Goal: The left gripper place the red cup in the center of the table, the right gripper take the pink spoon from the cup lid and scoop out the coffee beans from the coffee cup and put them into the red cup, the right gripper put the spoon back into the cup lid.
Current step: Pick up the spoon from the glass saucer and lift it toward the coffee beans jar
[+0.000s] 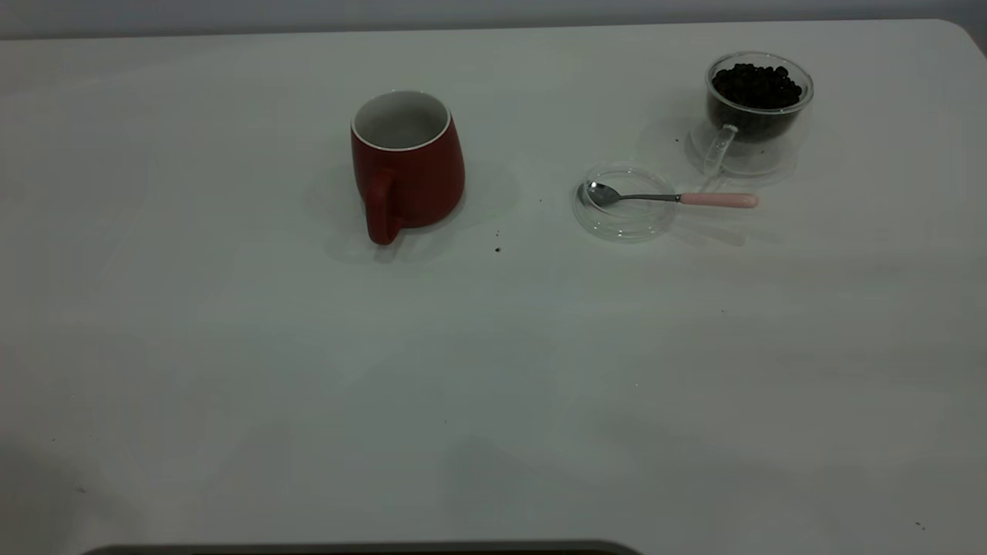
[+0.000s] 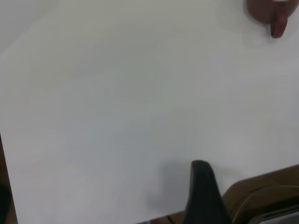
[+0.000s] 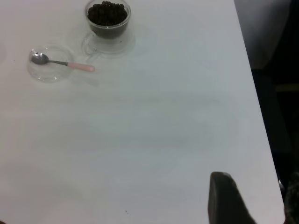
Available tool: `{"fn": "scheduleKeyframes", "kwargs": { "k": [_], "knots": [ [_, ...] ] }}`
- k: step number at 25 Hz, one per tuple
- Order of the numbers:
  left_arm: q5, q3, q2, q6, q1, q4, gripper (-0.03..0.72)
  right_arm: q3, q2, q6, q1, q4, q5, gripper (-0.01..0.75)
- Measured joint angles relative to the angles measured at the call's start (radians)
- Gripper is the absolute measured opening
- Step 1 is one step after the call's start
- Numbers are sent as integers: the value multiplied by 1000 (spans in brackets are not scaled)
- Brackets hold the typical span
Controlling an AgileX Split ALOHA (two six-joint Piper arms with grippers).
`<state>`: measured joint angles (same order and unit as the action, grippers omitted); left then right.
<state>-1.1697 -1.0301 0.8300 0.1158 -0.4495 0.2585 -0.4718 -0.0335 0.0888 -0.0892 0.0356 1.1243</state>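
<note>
The red cup (image 1: 407, 166) stands upright on the white table (image 1: 493, 385), left of its middle, with the handle toward the camera; its edge shows in the left wrist view (image 2: 273, 14). The pink spoon (image 1: 694, 199) lies with its bowl in the cup lid (image 1: 626, 220) and its handle over the rim. The coffee cup (image 1: 759, 131) behind it holds coffee beans (image 1: 756, 85). In the right wrist view the spoon (image 3: 70, 65), lid (image 3: 49, 74), cup (image 3: 108, 35) and beans (image 3: 107, 13) are far off. Neither gripper is in the exterior view. Each wrist view shows only a black part of its gripper: left (image 2: 201, 196), right (image 3: 224, 200), both far from the objects.
A few dark specks (image 1: 497, 249) lie between the red cup and the lid. The table's side edge (image 3: 261, 116) runs past the right gripper, with dark floor beyond. A brown surface (image 2: 261, 186) lies past the table's edge by the left gripper.
</note>
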Motion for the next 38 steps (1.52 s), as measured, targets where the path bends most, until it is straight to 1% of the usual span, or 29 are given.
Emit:
{"fn": "scheduleKeyframes", "kwargs": {
  "k": [6,11,15,19,27,30,38],
  "knots": [
    [0,157,-202,36,0,-20,569,0,0,0,0,0,0,343],
    [0,281,-358,50,0,-134,569,0,0,0,0,0,0,343],
    [0,389,-470,2,0,-219,569,0,0,0,0,0,0,343],
    [2,485,-536,-13,0,-244,569,0,0,0,0,0,0,343],
    [16,521,-553,-87,0,-243,569,0,0,0,0,-1,0,343],
    [37,543,-555,-92,0,-243,569,0,0,0,0,-1,0,343],
    [45,544,-556,-94,0,-243,569,0,0,0,0,-1,0,343]
  ]
}}
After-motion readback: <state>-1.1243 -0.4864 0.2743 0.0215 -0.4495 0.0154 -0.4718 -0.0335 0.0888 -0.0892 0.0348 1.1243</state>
